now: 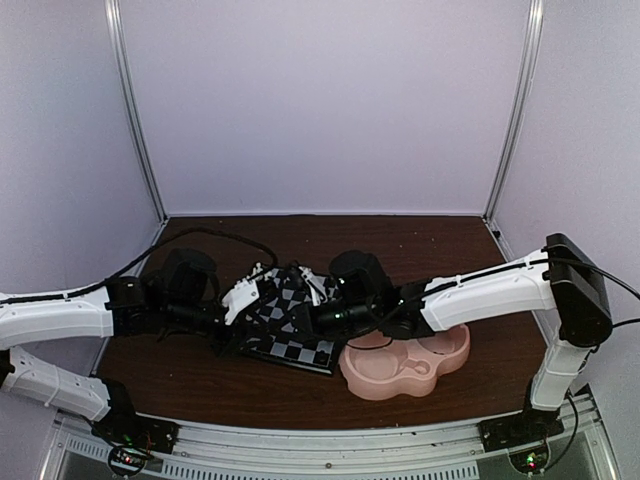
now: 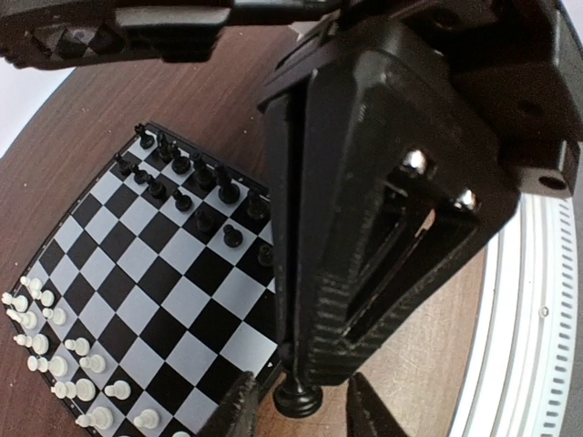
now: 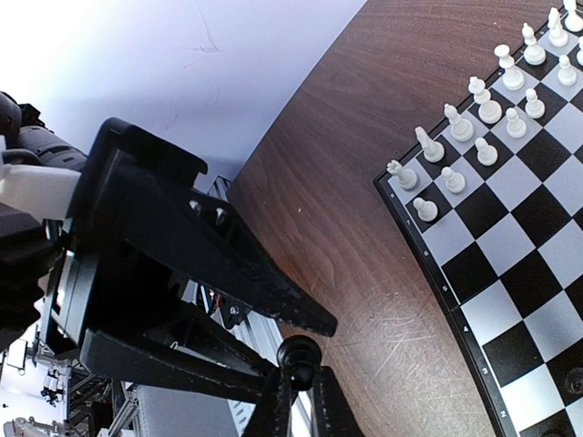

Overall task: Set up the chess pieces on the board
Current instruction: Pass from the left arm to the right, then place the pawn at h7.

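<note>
The board [image 1: 300, 345] lies between the arms, under both grippers. In the left wrist view black chess pieces [image 2: 182, 173] fill its far rows and white ones [image 2: 55, 355] its near left corner. My right gripper [image 3: 301, 414] is shut on the neck of a black piece [image 3: 299, 350]. That piece's round base [image 2: 299, 398] hangs just off the board's edge, between the pads of my left gripper [image 2: 305, 414]. The left jaws stand open, with a gap on each side of the base. White pieces [image 3: 483, 118] show at the upper right of the right wrist view.
A pink double-bowl dish [image 1: 405, 365] sits right of the board, under the right arm. The brown table [image 3: 364, 228] runs to a metal rail at the near edge. Pale walls close in the back and both sides.
</note>
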Motion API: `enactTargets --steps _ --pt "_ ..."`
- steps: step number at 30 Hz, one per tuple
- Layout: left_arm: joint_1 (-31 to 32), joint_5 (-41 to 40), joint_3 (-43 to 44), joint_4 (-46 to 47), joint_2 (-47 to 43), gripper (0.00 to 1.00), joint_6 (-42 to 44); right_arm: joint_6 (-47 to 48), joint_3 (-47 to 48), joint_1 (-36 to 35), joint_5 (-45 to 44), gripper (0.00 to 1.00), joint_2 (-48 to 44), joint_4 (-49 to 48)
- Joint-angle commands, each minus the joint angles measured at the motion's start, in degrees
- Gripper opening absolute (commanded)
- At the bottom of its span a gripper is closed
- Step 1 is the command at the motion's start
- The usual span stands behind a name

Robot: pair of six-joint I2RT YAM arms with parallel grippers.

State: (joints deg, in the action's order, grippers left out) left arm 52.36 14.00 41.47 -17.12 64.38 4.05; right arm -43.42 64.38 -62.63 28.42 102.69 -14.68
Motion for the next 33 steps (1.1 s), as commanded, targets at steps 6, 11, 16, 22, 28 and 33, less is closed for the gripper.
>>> enactTargets --steps 6,11,16,22,28,33 --pt "0.5 -6.1 -1.5 3.2 -4.0 0.55 -3.9 9.3 1.2 0.1 -9.5 0.0 -3.7 11.5" --pt "-0.5 -12.4 -3.2 3.8 -8.7 0.62 -9.7 16.6 3.0 -1.0 -18.2 0.0 -5.5 23.7" --pt "-5.4 -18.0 -4.0 1.7 -13.0 0.65 -16.2 22.9 8.7 -3.5 -25.2 0.0 -3.1 35.6" --pt "-8.1 -27.2 -4.5 -3.0 -16.4 0.69 -22.3 25.7 16.3 -6.5 -32.1 0.0 3.1 44.5" --pt "-8.6 -37.0 -1.9 -12.3 -18.4 0.72 -28.0 25.9 19.8 -6.9 -33.7 0.0 7.3 47.1" --pt "-8.6 -37.6 -2.5 -13.5 -21.2 0.73 -28.7 26.3 22.7 -6.9 -35.2 0.0 10.5 49.7"
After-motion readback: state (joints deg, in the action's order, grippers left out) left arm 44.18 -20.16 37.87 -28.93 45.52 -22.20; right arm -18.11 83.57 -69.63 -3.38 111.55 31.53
